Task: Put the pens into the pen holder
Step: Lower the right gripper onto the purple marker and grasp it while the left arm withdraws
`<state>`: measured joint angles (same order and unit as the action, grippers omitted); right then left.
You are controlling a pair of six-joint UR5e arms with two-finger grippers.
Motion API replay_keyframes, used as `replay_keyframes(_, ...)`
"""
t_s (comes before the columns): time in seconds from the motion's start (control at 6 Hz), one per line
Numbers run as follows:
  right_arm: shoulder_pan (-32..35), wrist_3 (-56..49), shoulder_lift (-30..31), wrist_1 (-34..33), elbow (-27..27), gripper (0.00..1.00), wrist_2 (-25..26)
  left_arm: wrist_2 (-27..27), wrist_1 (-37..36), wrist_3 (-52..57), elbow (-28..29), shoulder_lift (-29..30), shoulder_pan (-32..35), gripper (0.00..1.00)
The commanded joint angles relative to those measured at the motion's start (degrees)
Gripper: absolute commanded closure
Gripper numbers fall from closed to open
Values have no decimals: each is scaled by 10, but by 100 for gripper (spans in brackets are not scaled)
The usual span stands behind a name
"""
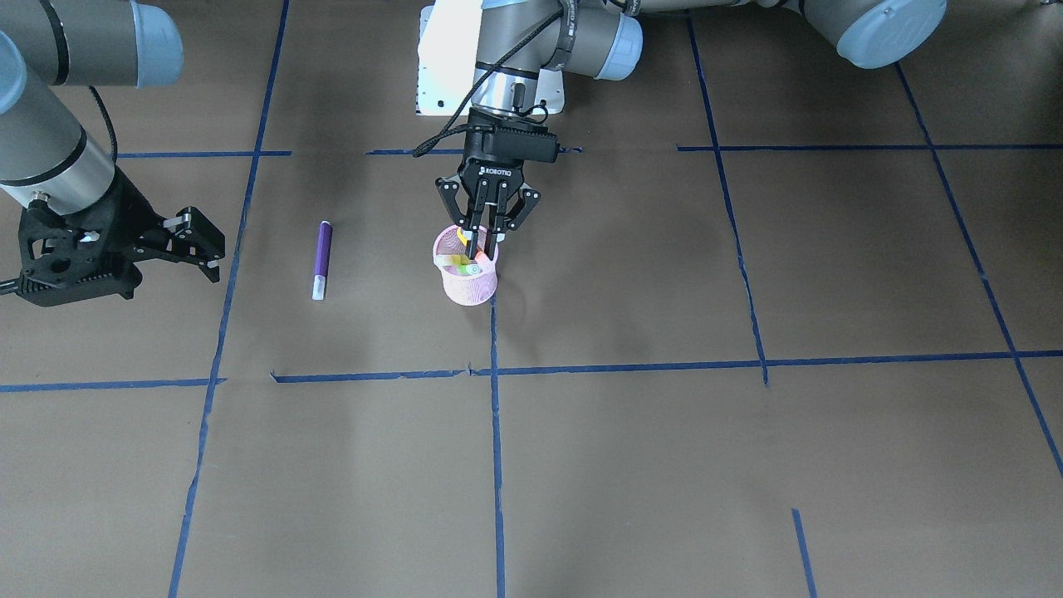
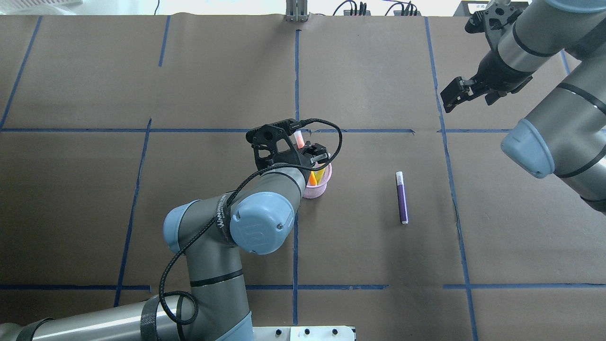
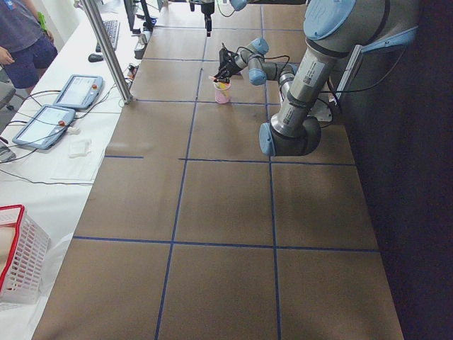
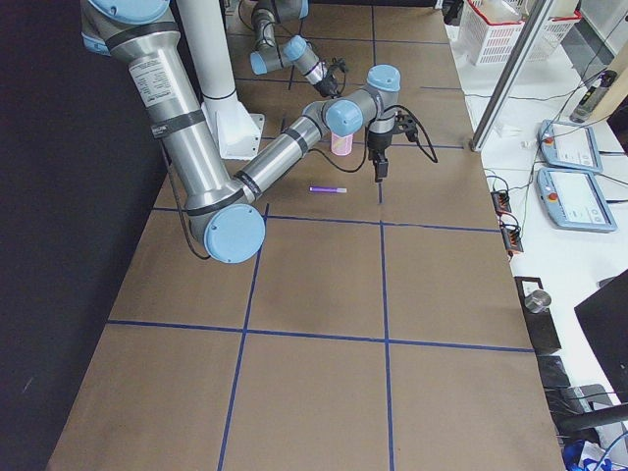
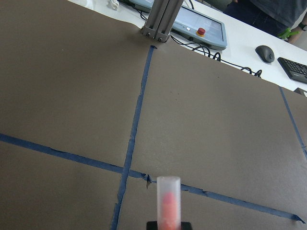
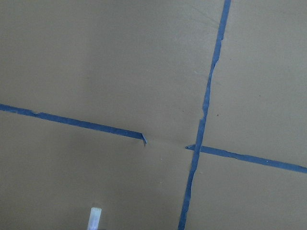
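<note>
Field note: I am watching the left gripper (image 1: 482, 246) hanging over the pen holder (image 1: 469, 286) near the middle of the table (image 1: 664, 473), with its fingers pointing down and dipping just inside the pink mesh rim. Its jaws are sitting narrow, pinching the orange pen (image 5: 168, 203). In the left wrist view the pen's pale cap end is sticking out past the fingertips, and from overhead its orange lower end is showing inside the cup. I am also making out something green and pale lying slantwise in the cup, probably the green pen (image 1: 472, 268), though the fingers are covering part of it. The purple pen (image 1: 322, 259) is lying flat on the paper, to the robot's right of the holder and apart from it, with its pale cap toward the operators' side. The right gripper (image 1: 213, 252) is hovering above the table farther to the robot's right, beyond a blue tape line (image 1: 232, 282). Its jaws are spread wide, carrying nothing, well apart from the purple pen.
</note>
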<state>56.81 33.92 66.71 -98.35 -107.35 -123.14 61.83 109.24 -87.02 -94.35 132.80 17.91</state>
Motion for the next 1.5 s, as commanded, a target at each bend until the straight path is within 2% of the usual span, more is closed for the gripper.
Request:
replay_keyframes(0.0, -1, 1, 0, 1, 0, 0, 1, 7, 1, 27, -12, 1, 3, 0)
replay_keyframes(0.17, -4, 1, 0, 0, 0, 0, 2, 33, -4, 62, -27, 1, 7, 0)
replay_keyframes(0.33, -11, 7, -1, 1, 0, 0, 3, 147, -15, 107, -42, -5, 46, 0)
replay_keyframes(0.5, -24, 43, -2, 3, -1, 1, 5, 279, -66, 124, -45, -24, 102, 0)
replay_keyframes(0.67, -45, 129, 2, 50, 0, 1, 13, 364, -138, 224, -64, -28, 147, 0)
replay_keyframes(0.83, -93, 224, 22, 115, 11, 1, 56, 410, -191, 302, -65, -35, 177, 0)
replay_keyframes(1.0, -108, 229, 24, 156, 40, 1, 60, 521, -220, 369, -59, -48, 226, 0)
replay_keyframes(1.17, -135, 230, 31, 157, 48, 1, 67, 593, -221, 405, -59, -66, 254, 0)
replay_keyframes(1.33, -150, 229, 33, 157, 49, 2, 72, 595, -221, 407, -60, -68, 253, 0)
